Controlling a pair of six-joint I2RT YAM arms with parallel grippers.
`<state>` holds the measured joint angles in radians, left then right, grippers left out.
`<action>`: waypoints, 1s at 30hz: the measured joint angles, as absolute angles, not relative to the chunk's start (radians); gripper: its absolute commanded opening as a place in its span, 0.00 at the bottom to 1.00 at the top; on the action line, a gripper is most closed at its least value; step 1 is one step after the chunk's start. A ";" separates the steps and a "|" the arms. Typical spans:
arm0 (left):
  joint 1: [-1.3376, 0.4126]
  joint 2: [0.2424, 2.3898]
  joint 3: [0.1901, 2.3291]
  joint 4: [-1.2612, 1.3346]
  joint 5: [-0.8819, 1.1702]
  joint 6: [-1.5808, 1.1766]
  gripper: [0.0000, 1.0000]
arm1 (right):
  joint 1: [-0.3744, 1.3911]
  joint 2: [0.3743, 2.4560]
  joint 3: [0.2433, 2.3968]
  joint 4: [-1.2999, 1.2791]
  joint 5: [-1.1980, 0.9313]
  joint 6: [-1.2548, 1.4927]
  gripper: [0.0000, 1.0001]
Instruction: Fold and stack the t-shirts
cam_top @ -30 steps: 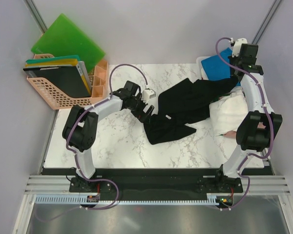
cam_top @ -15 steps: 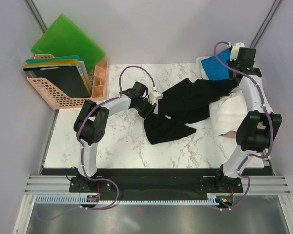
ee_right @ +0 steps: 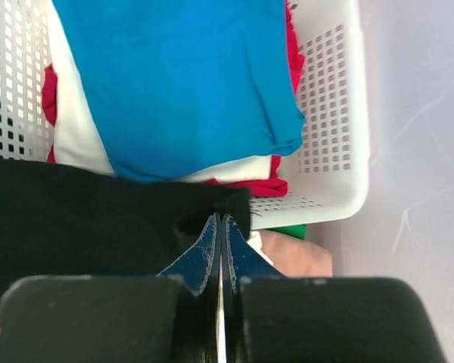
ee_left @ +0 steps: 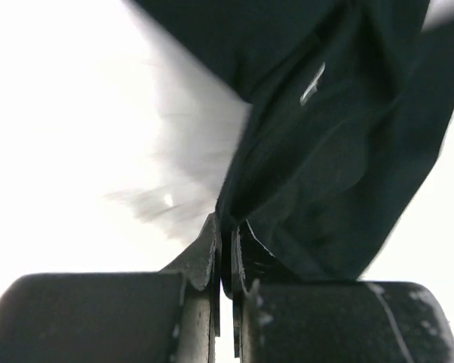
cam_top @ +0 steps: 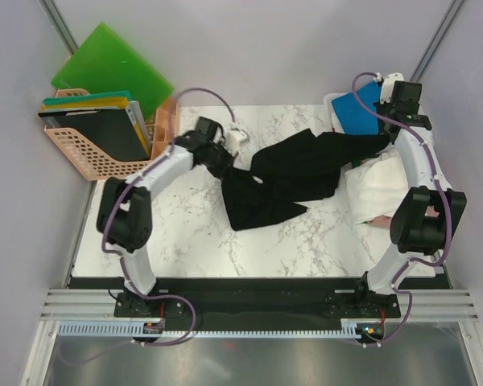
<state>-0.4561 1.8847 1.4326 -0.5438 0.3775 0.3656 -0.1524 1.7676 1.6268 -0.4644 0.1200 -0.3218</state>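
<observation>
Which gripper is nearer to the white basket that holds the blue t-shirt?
Right. The right gripper pinches the black t-shirt just beside the white basket; the left gripper grips that shirt's far end, mid-table.

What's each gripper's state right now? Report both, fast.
Left gripper: closed, pinching the black t-shirt.
Right gripper: closed on the far end of the same shirt.

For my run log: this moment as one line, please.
left claw: shut on black shirt | right claw: shut on black shirt | state: stretched between claws
</observation>
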 measured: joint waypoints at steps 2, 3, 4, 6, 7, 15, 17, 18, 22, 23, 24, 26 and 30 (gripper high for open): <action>-0.340 1.812 1.490 -0.584 0.410 0.366 0.02 | -0.154 1.757 1.633 -0.470 0.128 -0.321 0.00; -0.265 1.785 1.531 -0.601 0.432 0.366 0.02 | -0.158 1.754 1.649 -0.487 0.126 -0.320 0.00; -0.200 1.763 1.561 -0.604 0.438 0.367 0.02 | -0.162 1.751 1.669 -0.497 0.123 -0.316 0.00; -0.049 1.711 1.617 -0.614 0.448 0.372 0.02 | -0.179 1.747 1.729 -0.532 0.096 -0.298 0.00; 0.015 1.684 1.628 -0.624 0.448 0.380 0.02 | -0.187 1.745 1.759 -0.549 0.082 -0.291 0.00; 0.168 1.446 1.581 -0.740 0.517 0.429 0.02 | -0.241 1.589 1.897 -0.651 0.014 -0.264 0.00; 0.179 1.366 1.550 -0.770 0.530 0.440 0.02 | -0.255 1.515 1.900 -0.667 0.007 -0.264 0.00; 0.184 1.326 1.538 -0.778 0.530 0.444 0.02 | -0.260 1.485 1.900 -0.673 0.003 -0.265 0.00; 0.187 1.142 1.522 -0.796 0.529 0.456 0.02 | -0.266 1.333 1.900 -0.696 -0.025 -0.266 0.00; 0.187 1.094 1.523 -0.796 0.528 0.457 0.02 | -0.266 1.298 1.900 -0.702 -0.032 -0.266 0.00; 0.187 1.046 1.525 -0.796 0.527 0.458 0.02 | -0.266 1.264 1.900 -0.706 -0.039 -0.266 0.00; 0.187 0.968 1.538 -0.795 0.525 0.459 0.02 | -0.266 1.206 1.901 -0.714 -0.049 -0.266 0.00; 0.187 0.845 1.600 -0.796 0.516 0.459 0.02 | -0.266 1.100 1.906 -0.738 -0.061 -0.266 0.00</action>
<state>0.1867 0.8448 1.6005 -0.7959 0.5159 0.4587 -0.2657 1.1004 1.9064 -0.7376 -0.0608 -0.2661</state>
